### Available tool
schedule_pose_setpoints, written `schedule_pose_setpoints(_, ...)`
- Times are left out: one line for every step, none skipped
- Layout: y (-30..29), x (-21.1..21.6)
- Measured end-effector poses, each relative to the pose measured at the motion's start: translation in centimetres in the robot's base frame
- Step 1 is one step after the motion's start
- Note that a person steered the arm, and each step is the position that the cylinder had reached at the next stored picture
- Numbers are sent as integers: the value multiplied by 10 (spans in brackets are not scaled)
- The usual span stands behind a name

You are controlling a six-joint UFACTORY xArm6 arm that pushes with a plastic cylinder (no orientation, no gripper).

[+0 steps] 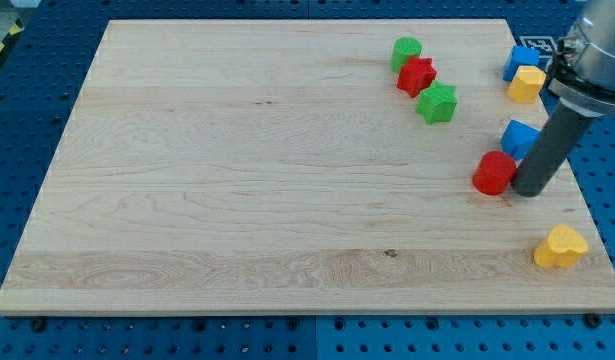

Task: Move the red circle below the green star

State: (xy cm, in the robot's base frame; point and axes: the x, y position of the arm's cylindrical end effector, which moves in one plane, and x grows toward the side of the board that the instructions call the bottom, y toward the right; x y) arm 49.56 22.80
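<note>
1. Rod only at the arm's end, so nothing opens, closes or holds; my tip (533,190) rests on the board at the right side, pressed against the right flank of the red circle (495,172).
2. That red circle lies near the right edge, to the right of and nearer than the green star (438,103). It is well apart from the star and not yet below it.
3. Contact looks slightly low on the circle's right side. A straight leftward shove from here could, I judge, let the round block roll off my tip and slip toward the far side or the near side.
4. A blue block (521,137) sits just beyond the circle, touching or nearly touching both it and the rod. Any drift toward the far side would likely drag it along.
5. The green star is close to the red star (417,76), with a green block (407,51) just beyond that. Overshooting toward the far side would knock the reference star and spoil the target.
6. A yellow heart (561,247) lies nearer, toward the right corner, and another yellow block (526,84) with a second blue block (522,59) lies far right. These seem out of the path.
</note>
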Motion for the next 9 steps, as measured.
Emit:
schedule_pose_setpoints(-8, 0)
schedule_pose_setpoints(-8, 0)
schedule_pose_setpoints(-8, 11)
schedule_pose_setpoints(-8, 17)
schedule_pose_setpoints(-11, 17)
schedule_pose_setpoints(-12, 16)
schedule_pose_setpoints(-12, 12)
schedule_pose_setpoints(-16, 6)
schedule_pose_setpoints(-25, 9)
